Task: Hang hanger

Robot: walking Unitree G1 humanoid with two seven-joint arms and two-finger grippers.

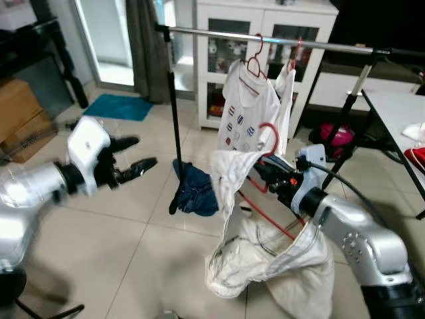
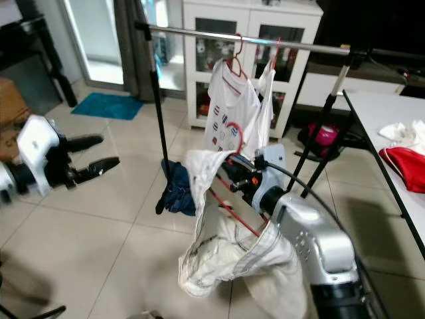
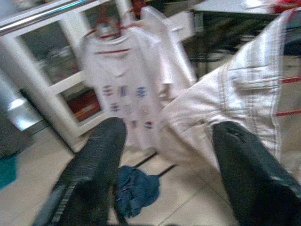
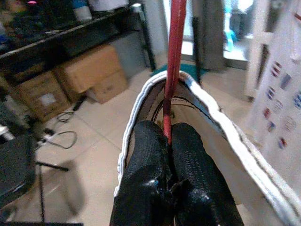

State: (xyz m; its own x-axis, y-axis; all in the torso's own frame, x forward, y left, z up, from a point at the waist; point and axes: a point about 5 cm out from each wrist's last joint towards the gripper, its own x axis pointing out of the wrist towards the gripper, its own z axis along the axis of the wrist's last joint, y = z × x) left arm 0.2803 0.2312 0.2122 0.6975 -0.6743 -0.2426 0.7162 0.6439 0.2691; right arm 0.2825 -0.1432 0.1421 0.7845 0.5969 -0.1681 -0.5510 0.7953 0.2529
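Right gripper [image 4: 168, 141], arm outstretched, pinches the red hanger [image 4: 174, 66] carrying white shorts [image 1: 265, 259]; left gripper [image 1: 136, 156] hovers spread, empty

Readable text: none could be made out.
Cardboard box [image 1: 25, 126]: dark print was too blurred to read.

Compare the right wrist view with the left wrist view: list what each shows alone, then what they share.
Right wrist view alone: the right gripper shut on the red hanger, cardboard boxes against a dark shelf.

Left wrist view alone: the left gripper open and holding nothing, the metal rail, a blue cloth on the floor.

Both: the white garment on the held hanger, the patterned shirt hanging from the rail.
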